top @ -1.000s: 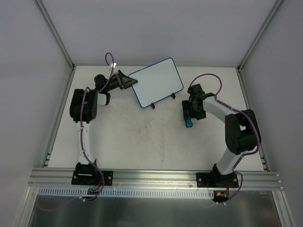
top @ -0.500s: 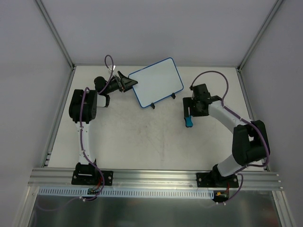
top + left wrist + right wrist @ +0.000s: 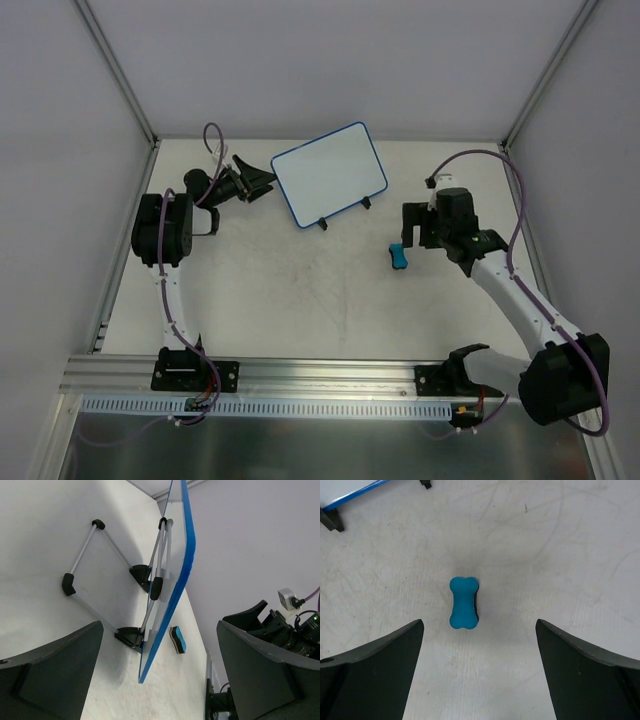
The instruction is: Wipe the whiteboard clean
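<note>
My left arm [image 3: 168,290]: rises from the near edge, elbow bent at the far left, wrist turned to the right.
My left jaws: spread wide, pointing right, low over the surface.
My right arm [image 3: 520,300]: elbow folded low at the near right, forearm stretched away and leftward.
My right jaws: spread wide, pointing down at a slant, above the surface.

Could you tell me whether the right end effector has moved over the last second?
Yes: the right end effector has risen higher above the surface.
</note>
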Controlling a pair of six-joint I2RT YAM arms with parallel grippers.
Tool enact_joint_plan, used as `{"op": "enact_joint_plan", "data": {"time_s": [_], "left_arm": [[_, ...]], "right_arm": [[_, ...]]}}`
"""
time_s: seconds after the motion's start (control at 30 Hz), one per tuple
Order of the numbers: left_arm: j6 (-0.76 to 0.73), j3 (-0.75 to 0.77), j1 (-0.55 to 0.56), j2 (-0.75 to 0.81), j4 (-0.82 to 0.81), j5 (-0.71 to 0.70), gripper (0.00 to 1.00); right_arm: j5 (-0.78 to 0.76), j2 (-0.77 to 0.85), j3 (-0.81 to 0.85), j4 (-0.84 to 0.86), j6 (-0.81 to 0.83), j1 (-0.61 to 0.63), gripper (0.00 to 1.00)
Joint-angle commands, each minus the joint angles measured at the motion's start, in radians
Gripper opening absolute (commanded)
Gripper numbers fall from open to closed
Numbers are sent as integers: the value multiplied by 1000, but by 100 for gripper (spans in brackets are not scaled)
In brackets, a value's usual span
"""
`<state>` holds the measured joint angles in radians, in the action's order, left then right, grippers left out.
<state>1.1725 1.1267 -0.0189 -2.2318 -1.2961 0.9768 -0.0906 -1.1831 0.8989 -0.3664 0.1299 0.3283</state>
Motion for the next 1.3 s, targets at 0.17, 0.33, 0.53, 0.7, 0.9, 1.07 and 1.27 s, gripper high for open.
{"op": "enact_joint_plan", "data": {"time_s": [0.17, 0.33, 0.53, 0.7, 0.9, 1.07, 1.27], "left_arm": [[18, -129, -33, 159, -385, -24, 99], [65, -179, -41, 208, -385, 5, 99], [104, -274, -73, 317, -385, 52, 99], [118, -378, -78, 431, -385, 8, 99], [95, -513, -78, 576, -323, -50, 99], [-92, -481, -78, 666, 80, -70, 99], [-160, -465, -73, 710, 250, -63, 99]], "right_arm": [[-55, 206, -110, 129, -33, -127, 99], [-87, 321, -216, 227, -58, -222, 99], [-152, 491, -444, 467, 17, -272, 99], [-243, 473, -607, 650, 42, -273, 99], [-196, 268, -730, 1058, 86, -273, 99], [-157, 273, -724, 1058, 89, -273, 99], [-135, 319, -718, 1018, 86, -275, 99]]}}
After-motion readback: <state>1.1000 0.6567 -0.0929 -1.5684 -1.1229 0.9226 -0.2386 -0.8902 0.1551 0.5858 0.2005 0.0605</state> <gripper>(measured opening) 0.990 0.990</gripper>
